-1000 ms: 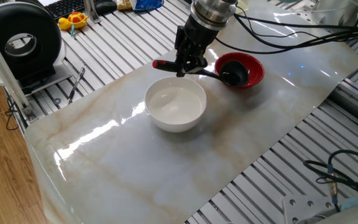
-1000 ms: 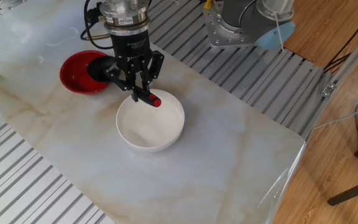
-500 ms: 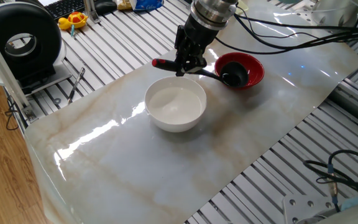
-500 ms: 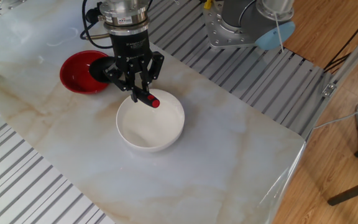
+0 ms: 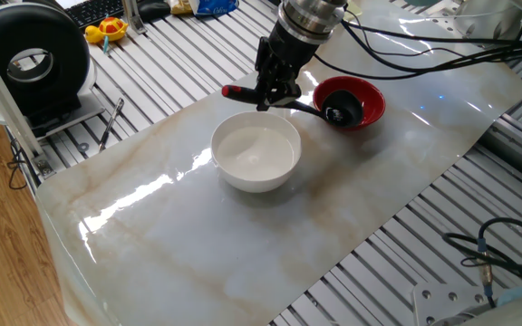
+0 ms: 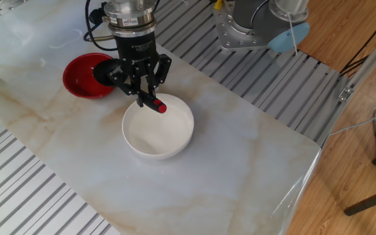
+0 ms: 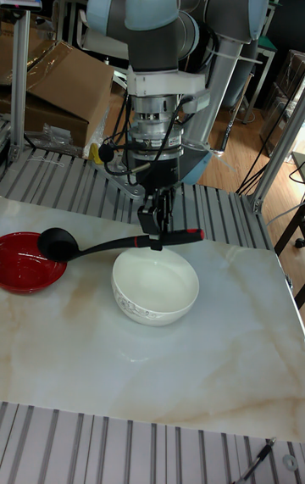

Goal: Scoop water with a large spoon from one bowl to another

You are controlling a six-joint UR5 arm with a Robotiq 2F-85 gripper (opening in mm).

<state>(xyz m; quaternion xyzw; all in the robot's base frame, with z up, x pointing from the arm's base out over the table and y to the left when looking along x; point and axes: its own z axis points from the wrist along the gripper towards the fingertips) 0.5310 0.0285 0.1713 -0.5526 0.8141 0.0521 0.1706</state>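
My gripper (image 5: pixel 275 93) (image 6: pixel 142 99) (image 7: pixel 157 236) is shut on the handle of the large spoon (image 5: pixel 299 106), a black ladle held roughly level. The handle's red tip (image 6: pixel 161 108) reaches over the far rim of the white bowl (image 5: pixel 235 176) (image 6: pixel 175 142) (image 7: pixel 155 297). Faint glints show water (image 5: pixel 256 150) in that bowl. The black scoop (image 5: pixel 341 113) (image 7: pixel 55 240) hovers over the red bowl (image 5: pixel 371 102) (image 6: pixel 78 75) (image 7: pixel 24 267). I cannot tell what the scoop or the red bowl holds.
Both bowls stand on a glossy marble sheet (image 5: pixel 198 235) laid over a slatted metal table. A black round device (image 5: pixel 30 63), a yellow toy (image 5: pixel 107 32) and a small tool (image 5: pixel 111 122) lie at the left. Cables (image 5: pixel 497 254) trail at the right. The arm's base (image 6: pixel 253 23) rises behind.
The spoon has hardly moved. The scoop now shows a small glint.
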